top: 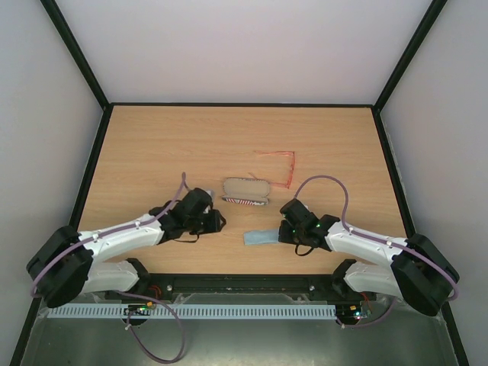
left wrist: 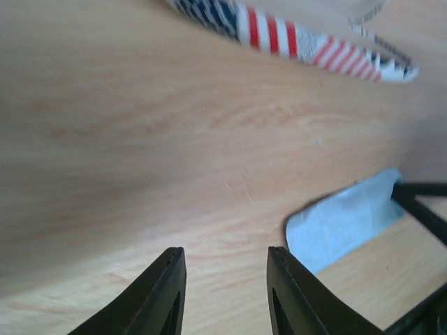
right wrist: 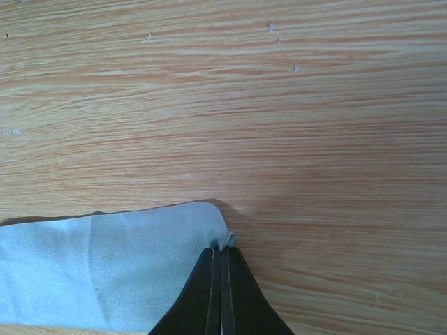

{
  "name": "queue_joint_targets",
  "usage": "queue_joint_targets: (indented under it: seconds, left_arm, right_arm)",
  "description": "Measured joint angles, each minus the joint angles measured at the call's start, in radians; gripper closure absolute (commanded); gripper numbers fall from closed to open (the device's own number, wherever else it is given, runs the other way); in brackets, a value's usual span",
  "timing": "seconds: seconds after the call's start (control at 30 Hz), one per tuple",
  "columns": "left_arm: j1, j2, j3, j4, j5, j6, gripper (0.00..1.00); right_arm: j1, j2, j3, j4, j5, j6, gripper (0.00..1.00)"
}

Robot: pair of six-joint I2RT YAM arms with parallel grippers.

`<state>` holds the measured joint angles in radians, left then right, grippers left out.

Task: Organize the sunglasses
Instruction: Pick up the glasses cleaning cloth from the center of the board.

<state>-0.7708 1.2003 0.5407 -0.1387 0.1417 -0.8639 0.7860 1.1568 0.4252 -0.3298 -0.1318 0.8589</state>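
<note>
The red wire-framed sunglasses [top: 280, 165] lie unfolded on the table behind and right of the flag-patterned case [top: 245, 191], which lies open. The case's striped edge also shows at the top of the left wrist view [left wrist: 293, 38]. My right gripper [top: 288, 231] [right wrist: 221, 250] is shut on the corner of the light blue cloth [top: 263, 238] [right wrist: 105, 269], which trails to its left. My left gripper [top: 217, 221] [left wrist: 225, 265] is open and empty, low over bare table left of the cloth [left wrist: 346, 223] and in front of the case.
The wooden table [top: 152, 152] is bounded by a black frame, with white walls at the back and sides. The arm bases and a white cable rail [top: 198, 311] line the near edge.
</note>
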Motion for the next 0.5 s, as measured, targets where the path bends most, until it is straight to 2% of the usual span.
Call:
queue_joint_targets:
  seconds: [0.17,0.5]
  left_arm:
    - [-0.124,0.063,0.011,0.001,-0.014,-0.059,0.66]
    - [-0.237,0.169,0.089,-0.002,-0.052,-0.14,0.67]
  right_arm:
    - [0.001,-0.005,-0.003,0.002,0.001,0.002,0.99]
    - [0.004,-0.031,-0.023,0.01,0.009,0.005,0.99]
